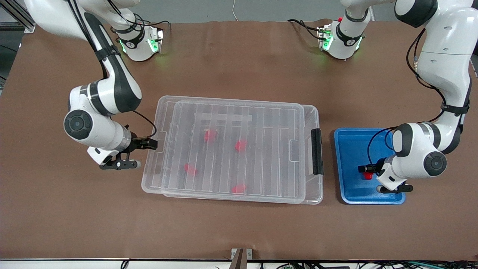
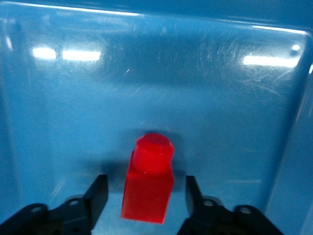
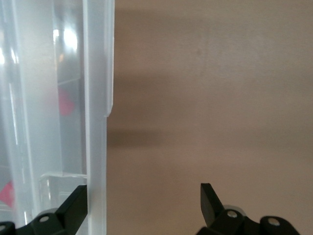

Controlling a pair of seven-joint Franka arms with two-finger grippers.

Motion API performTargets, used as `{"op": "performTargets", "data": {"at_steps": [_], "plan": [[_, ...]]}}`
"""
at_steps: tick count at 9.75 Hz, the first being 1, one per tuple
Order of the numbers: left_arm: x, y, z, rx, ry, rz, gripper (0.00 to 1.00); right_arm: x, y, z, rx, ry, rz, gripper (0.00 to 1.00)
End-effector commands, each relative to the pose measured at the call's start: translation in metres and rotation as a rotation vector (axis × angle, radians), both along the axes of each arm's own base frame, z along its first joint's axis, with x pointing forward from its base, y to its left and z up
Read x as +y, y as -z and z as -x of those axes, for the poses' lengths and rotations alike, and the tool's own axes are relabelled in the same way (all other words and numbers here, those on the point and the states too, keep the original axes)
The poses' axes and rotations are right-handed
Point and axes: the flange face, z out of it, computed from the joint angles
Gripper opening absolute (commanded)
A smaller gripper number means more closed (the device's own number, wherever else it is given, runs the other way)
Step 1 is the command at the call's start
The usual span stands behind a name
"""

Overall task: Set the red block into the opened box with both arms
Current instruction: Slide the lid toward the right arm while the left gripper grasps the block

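Straddling red block [image 2: 148, 188] in blue tray [image 1: 349, 144], our left gripper [image 2: 146, 198] fingers aren't touching; light, slick, stiff — pinch body sides, stub at 12. Right gripper [image 3: 144, 203] released beside box [image 1: 231, 149].

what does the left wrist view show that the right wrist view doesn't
Only the left wrist view shows the red block standing on the blue tray, between the left gripper fingers, which have small gaps on each side of the block. Only the right wrist view shows the box edge with its clear lid, the brown table, and the right gripper open, one finger at the box's rim. Both show black fingertips and something red; in the right wrist view the red is only blurred shapes through the plastic.
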Motion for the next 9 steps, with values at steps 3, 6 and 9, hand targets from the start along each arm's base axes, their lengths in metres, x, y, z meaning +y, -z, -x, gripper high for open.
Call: {"op": "performTargets", "data": {"at_steps": [3,6,9], "plan": [[-0.001,0.021,-0.002,-0.014,0.038,-0.012,0.0,-0.076,-0.01,0.0,0.043,0.035,0.127,1.0],[-0.003,-0.052,-0.016,-0.039,0.033,-0.028,0.0,-0.115,-0.015,0.001,0.067,0.05,0.185,1.0],[-0.043,-0.156,-0.004,-0.028,0.057,-0.043,0.0,-0.137,-0.019,-0.001,0.075,0.025,0.187,1.0]]}}
